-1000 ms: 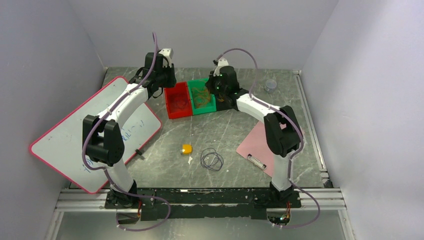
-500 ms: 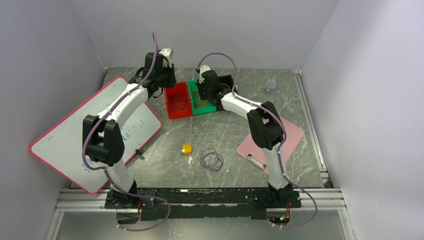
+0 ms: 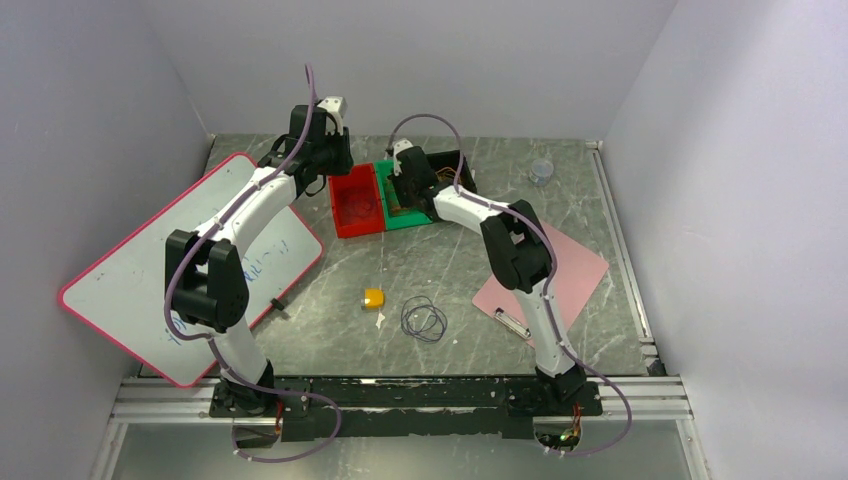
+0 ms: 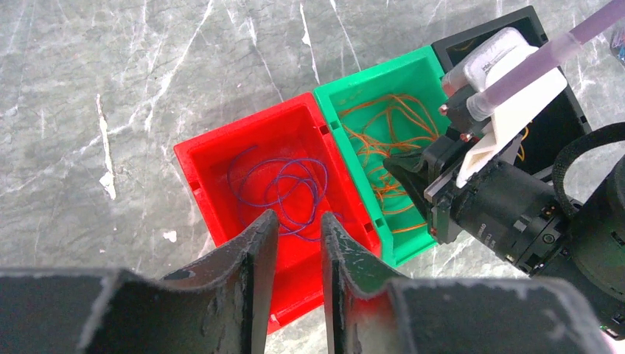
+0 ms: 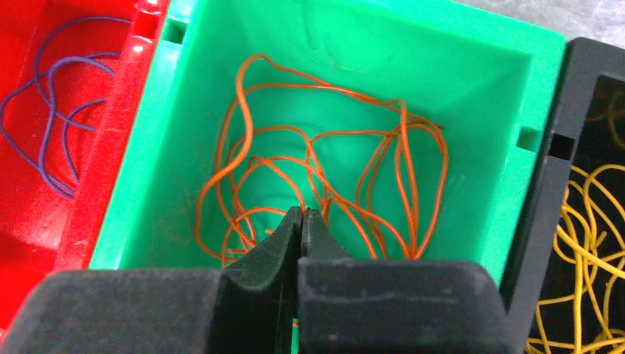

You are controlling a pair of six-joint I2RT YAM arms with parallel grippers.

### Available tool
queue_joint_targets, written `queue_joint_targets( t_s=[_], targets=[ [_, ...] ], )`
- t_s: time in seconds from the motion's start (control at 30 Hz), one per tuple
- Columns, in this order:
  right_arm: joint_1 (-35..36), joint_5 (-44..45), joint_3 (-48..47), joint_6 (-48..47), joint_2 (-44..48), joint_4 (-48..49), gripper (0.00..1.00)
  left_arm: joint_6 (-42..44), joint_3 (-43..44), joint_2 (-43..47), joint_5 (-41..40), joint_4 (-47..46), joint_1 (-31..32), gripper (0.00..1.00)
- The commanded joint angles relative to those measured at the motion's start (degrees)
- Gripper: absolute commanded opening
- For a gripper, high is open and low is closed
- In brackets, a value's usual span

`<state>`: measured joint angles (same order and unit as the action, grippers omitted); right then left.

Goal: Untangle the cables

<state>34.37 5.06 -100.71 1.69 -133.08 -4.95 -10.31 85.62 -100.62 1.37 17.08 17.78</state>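
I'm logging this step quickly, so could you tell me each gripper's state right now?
Left gripper: slightly open, empty, above the red bin.
Right gripper: shut, at the green bin; whether it pinches an orange cable cannot be told.

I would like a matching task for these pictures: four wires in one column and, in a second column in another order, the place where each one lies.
Column one
1. thin purple wire
2. thin orange wire
3. thin yellow wire
4. dark wire loop

Column two
A. inside the green plastic bin
B. on the bare marbled grey table
C. inside the black plastic bin
D. inside the red plastic bin

Pairs: 1-D, 2-A, 3-C, 4-B
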Motion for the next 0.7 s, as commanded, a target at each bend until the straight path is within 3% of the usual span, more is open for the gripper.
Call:
queue_joint_targets(
  t_s=[0.0,0.4,0.67],
  targets=[
    [0.7,0.2,-1.0,-0.8,-0.2,-0.3,0.01,0.4,0.7,-0.1,-0.5,-0.7,-0.2,0.35],
    [1.0,1.1,1.3,-0.7,7.2,3.5,0.34,0.5,0.2,0.5,-1.3,-0.9,-0.2,0.42],
    [1.0,2.6,5.4,-0.7,14.0,4.9,0.4,0.7,0.0,1.0,-1.4,-1.1,-0.2,0.43]
  ],
)
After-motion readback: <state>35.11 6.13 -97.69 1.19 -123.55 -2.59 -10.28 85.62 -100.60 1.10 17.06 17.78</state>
